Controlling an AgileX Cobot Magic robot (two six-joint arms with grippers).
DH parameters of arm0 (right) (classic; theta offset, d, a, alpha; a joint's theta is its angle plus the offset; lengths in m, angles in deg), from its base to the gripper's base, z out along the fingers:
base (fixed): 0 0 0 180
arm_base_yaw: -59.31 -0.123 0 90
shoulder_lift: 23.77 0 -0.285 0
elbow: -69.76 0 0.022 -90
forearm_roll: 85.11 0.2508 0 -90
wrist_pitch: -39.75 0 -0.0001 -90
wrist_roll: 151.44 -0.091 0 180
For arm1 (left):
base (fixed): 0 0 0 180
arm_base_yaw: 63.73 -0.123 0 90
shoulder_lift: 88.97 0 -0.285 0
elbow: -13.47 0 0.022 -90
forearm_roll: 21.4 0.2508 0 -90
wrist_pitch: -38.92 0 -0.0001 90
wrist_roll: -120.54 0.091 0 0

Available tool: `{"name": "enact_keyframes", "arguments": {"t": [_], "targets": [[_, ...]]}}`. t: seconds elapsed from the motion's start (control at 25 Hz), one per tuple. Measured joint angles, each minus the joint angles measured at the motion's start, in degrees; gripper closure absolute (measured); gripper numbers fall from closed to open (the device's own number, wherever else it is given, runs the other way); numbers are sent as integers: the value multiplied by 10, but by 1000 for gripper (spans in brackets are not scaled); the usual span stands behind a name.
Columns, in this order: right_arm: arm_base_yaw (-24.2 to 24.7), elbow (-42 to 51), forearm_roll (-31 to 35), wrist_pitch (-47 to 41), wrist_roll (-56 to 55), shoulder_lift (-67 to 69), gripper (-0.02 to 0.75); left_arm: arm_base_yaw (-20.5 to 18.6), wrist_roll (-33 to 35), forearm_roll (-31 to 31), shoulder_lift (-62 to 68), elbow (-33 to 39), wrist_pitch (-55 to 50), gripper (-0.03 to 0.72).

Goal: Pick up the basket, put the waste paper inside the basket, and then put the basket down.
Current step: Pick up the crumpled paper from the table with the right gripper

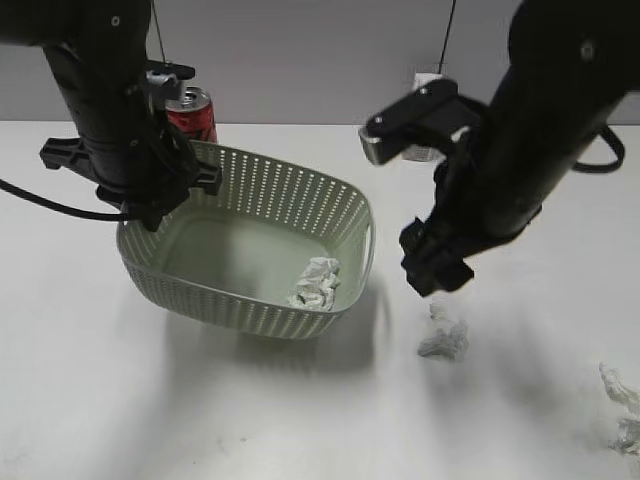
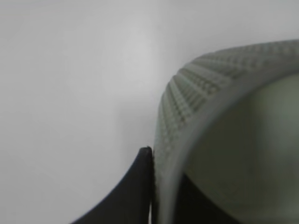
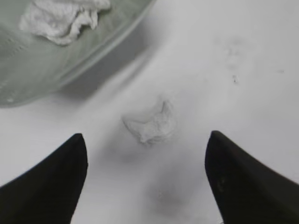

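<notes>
Table front right: I see two loose wads of waste paper (image 1: 624, 408) lying at the near right edge of the white table (image 1: 80, 400).
Wad under my right arm: another wad (image 1: 443, 338) lies on the table just right of the basket; in the right wrist view it sits between the fingertips (image 3: 152, 126), untouched.
Right gripper (image 1: 436, 265): I have it hanging above that wad, fingers spread wide, nothing in them.
Basket (image 1: 290, 195): it is tilted and lifted off the table, its shadow beneath; one wad (image 1: 316, 283) lies inside at the right end.
Left gripper (image 1: 150, 195): I have it clamped on the basket's left rim, one finger (image 2: 133, 186) pressed against the outer wall.
Far side: a red can (image 1: 192, 112) stands behind the basket.
</notes>
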Motion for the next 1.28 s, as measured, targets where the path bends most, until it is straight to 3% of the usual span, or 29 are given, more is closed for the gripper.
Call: {"name": "enact_keyframes", "arguments": {"t": [0.16, 0.32, 0.52, 0.76, 0.88, 1.08, 1.16, 1.28], "targets": [[3, 90, -58, 92, -86, 3, 146, 0, 0, 17, 0, 0, -6, 681], [24, 121, -96, 148, -210, 33, 146, 0, 0, 22, 0, 0, -7, 681], [37, 123, -54, 219, -250, 75, 146, 0, 0, 23, 0, 0, -7, 681], [37, 124, -37, 224, -253, 114, 171, 0, 0, 23, 0, 0, -4, 681], [37, 124, -37, 224, -253, 119, 288, 0, 0, 23, 0, 0, 1, 681], [37, 124, -37, 224, -253, 115, 657, 0, 0, 23, 0, 0, 1, 681], [37, 124, -37, 220, -254, 97, 705, 0, 0, 23, 0, 0, 1, 681], [37, 124, -37, 208, -252, 33, 718, 0, 0, 22, 0, 0, 1, 681]]}}
